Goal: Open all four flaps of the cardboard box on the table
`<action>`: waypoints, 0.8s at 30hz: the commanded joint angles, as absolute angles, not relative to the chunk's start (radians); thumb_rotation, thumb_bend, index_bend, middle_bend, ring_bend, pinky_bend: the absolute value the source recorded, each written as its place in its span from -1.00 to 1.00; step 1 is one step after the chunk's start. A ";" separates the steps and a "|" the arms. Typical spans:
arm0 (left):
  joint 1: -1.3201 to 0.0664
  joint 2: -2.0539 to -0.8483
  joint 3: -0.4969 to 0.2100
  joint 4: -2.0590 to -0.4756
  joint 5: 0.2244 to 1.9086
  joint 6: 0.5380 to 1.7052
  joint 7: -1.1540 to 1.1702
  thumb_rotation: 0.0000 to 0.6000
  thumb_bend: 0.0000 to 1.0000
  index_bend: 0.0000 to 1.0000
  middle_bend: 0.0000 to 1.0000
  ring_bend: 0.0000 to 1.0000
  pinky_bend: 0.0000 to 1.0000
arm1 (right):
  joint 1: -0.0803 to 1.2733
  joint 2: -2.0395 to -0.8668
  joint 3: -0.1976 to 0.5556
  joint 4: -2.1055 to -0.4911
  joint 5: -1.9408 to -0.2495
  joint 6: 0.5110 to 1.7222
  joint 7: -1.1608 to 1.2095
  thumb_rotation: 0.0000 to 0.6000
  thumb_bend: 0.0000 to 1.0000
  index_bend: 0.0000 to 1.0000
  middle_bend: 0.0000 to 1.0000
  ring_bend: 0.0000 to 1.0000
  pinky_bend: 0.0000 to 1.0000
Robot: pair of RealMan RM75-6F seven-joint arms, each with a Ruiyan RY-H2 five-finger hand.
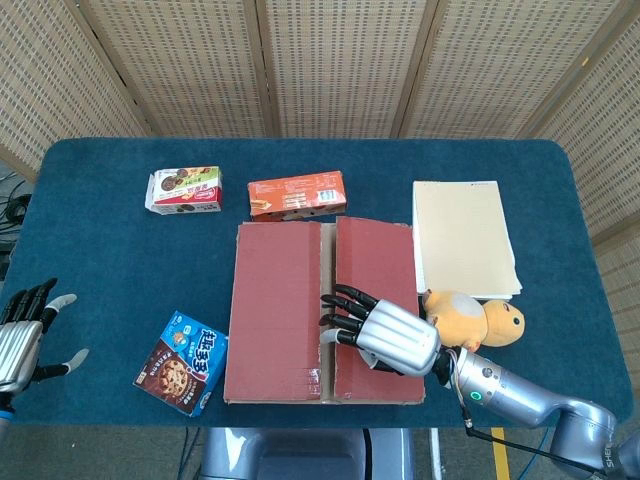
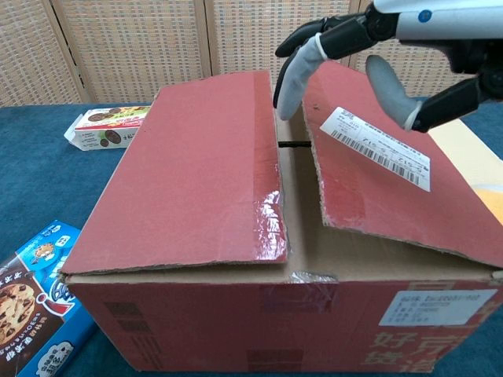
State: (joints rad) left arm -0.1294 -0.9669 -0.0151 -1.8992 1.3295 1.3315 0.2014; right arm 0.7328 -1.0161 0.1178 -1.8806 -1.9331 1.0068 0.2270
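The red-brown cardboard box (image 1: 325, 395) stands mid-table near the front edge. Its left top flap (image 1: 275, 310) lies flat. In the chest view the right top flap (image 2: 385, 181), bearing a white label (image 2: 377, 148), is tilted up a little along the centre seam. My right hand (image 1: 385, 335) hovers over the right flap with fingers spread, its fingertips (image 2: 291, 86) at the flap's inner edge by the seam; it holds nothing. At the table's left edge my left hand (image 1: 20, 340) is open, far from the box. The two inner flaps show through the gap between the top flaps.
A white snack box (image 1: 183, 190) and an orange one (image 1: 297, 195) lie behind the cardboard box. A blue cookie box (image 1: 182, 362) lies to its left, a beige pad (image 1: 465, 238) and a plush toy (image 1: 475, 318) to its right.
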 commanded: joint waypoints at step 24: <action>-0.138 -0.968 -0.013 -1.895 1.326 1.317 0.189 0.56 -0.50 -0.66 -1.00 -1.00 -1.00 | 0.790 -1.048 0.084 -1.840 -1.886 0.972 0.161 1.00 1.00 -0.38 -0.41 -1.00 -1.00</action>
